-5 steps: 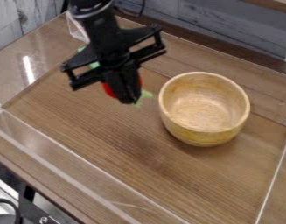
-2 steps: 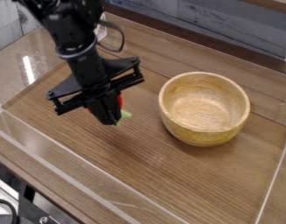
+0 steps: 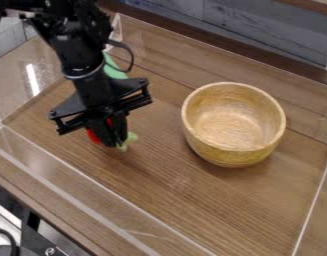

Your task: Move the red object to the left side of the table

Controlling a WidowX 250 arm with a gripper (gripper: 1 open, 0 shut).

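We see the black robot gripper [image 3: 112,138] pointing steeply down over the left-centre of the brown wood-grain table [image 3: 219,205], which is edged with clear acrylic walls [image 3: 72,185]. Between its dark fingertips sits the small glossy red toy strawberry [image 3: 106,133], with a fleck of its green cap just visible at the lower right, at or just above the tabletop. We cannot tell whether the jaws pinch it or stand slightly apart, since the black crossbar hides them. A round pale wooden bowl [image 3: 234,122] stands well apart to the right.
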